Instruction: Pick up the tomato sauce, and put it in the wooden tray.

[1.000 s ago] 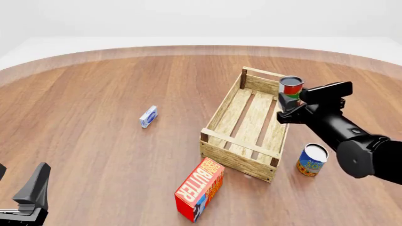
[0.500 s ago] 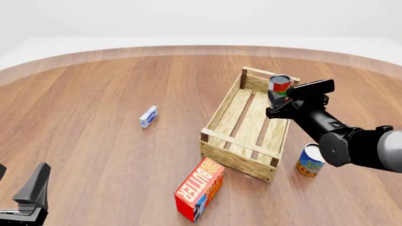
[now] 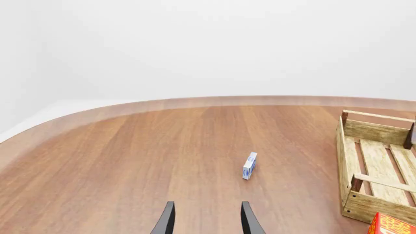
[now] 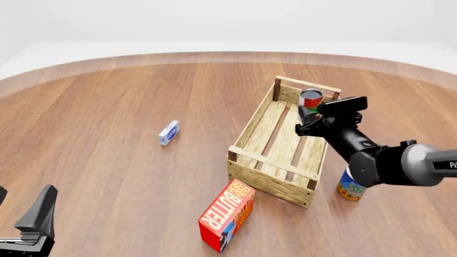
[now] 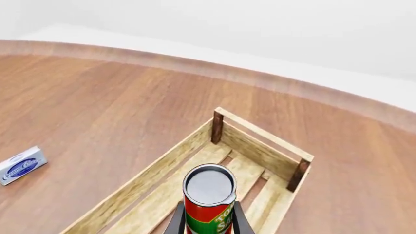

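My right gripper is shut on the tomato sauce, a small can with a silver top and a red and green label. It holds the can upright above the far end of the wooden tray. In the right wrist view the can stands between the fingers, over the tray's slats. My left gripper is open and empty, low at the near left of the table. It also shows in the front view.
A blue and yellow can stands right of the tray, partly behind my right arm. A red butter box lies in front of the tray. A small blue and white box lies to the tray's left.
My right gripper has moved left and slightly down with the can, from beside the tray's far right corner to over the tray's far end. The left arm has not moved.
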Robot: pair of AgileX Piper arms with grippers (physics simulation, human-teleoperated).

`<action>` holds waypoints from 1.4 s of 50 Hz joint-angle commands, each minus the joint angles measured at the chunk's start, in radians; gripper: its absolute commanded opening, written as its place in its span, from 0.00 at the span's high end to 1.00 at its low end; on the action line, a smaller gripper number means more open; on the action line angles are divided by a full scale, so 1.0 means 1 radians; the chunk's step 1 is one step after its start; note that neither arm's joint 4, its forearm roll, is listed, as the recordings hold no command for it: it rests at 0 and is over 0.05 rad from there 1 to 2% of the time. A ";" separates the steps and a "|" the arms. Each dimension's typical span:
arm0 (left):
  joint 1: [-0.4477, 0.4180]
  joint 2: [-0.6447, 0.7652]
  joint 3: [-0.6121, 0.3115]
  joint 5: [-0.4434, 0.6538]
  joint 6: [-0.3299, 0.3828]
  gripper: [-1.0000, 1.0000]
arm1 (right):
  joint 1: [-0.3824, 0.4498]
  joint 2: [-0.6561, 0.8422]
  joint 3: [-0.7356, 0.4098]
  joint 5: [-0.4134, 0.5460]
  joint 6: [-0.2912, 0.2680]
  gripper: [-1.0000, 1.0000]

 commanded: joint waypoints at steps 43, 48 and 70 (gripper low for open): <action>0.000 0.000 0.000 0.000 0.000 0.00 | -0.003 0.211 -0.028 -0.206 0.070 1.00; 0.000 0.000 0.000 0.000 0.000 0.00 | -0.002 0.210 -0.022 -0.224 0.069 1.00; 0.000 0.000 0.000 0.000 0.000 0.00 | -0.005 0.239 -0.030 -0.274 0.064 1.00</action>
